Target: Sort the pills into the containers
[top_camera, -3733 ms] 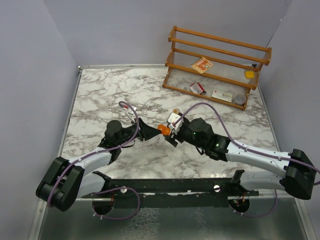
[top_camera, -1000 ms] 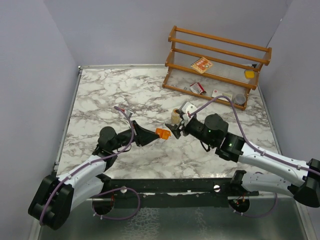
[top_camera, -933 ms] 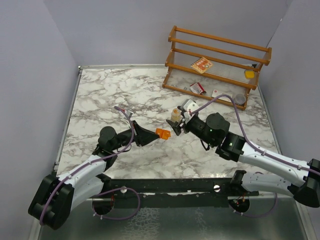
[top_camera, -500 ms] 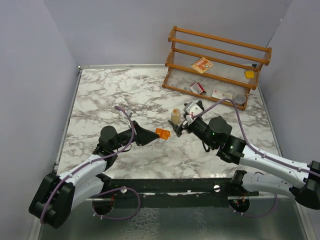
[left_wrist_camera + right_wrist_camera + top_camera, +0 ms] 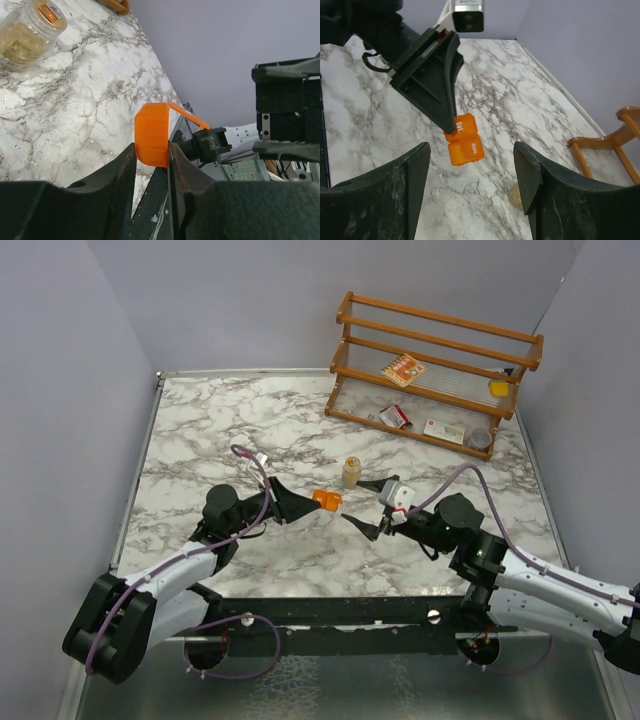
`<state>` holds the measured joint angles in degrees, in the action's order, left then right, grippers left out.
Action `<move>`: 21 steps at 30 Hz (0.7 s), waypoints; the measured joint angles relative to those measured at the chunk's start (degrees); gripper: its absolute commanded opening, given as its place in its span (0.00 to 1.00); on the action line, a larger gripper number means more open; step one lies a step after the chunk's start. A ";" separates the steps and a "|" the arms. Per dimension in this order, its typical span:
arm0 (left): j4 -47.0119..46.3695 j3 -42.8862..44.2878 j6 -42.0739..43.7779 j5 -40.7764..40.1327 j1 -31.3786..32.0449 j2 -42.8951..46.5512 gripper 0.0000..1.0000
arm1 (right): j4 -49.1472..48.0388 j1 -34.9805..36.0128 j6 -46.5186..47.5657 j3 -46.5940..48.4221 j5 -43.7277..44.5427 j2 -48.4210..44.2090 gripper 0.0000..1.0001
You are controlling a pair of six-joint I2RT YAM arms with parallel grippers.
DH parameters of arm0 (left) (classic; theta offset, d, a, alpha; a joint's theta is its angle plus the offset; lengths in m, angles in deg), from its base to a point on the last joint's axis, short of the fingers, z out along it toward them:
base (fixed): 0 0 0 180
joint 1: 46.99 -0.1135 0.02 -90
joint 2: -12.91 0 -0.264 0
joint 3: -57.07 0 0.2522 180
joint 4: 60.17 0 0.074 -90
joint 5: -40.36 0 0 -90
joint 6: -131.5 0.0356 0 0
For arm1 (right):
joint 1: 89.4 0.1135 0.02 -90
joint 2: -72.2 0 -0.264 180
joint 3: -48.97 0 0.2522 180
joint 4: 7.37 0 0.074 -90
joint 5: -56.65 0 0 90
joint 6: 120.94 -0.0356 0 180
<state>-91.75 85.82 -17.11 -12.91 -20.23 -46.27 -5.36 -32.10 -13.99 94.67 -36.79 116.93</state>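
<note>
My left gripper point(image 5: 314, 503) is shut on the tiny orange box point(image 5: 328, 501), which it holds well above the marble near the table's middle. In the left wrist view the box point(image 5: 152, 134) is pinched between the two black fingers, its lid ajar. The clear jar point(image 5: 351, 472) with tan-yellow contents stands upright on the marble just beyond, free of both grippers. My right gripper point(image 5: 362, 505) is open, empty, and faces the box from the right. In the right wrist view the box point(image 5: 465, 141) lies between its spread fingers, well ahead of them. No loose pills show.
A wooden rack point(image 5: 440, 350) stands at the back right. It carries red-and-white packets point(image 5: 402, 371), a grey round tin point(image 5: 479, 438) and a small yellow item point(image 5: 498, 388). Grey walls close in the marble table point(image 5: 220, 430) on three sides.
The right gripper drew back toward the near right. The left gripper still holds the orange box, shifted slightly.
</note>
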 measured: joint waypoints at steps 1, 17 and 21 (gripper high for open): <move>-0.02 0.44 -0.42 0.04 0.00 -0.61 0.00 | 0.00 0.02 0.11 -0.02 -1.49 0.72 0.67; -0.02 2.03 -3.93 2.71 0.00 -3.45 0.00 | -0.15 0.02 0.52 -0.04 -6.97 6.75 0.45; 0.00 2.03 -4.50 3.06 0.00 -3.43 0.00 | -0.39 0.02 0.55 -0.04 -7.17 7.98 0.42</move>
<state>-91.75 87.85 -21.61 -9.85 -20.23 -49.70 -5.75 -32.08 -13.44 94.63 -43.96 124.91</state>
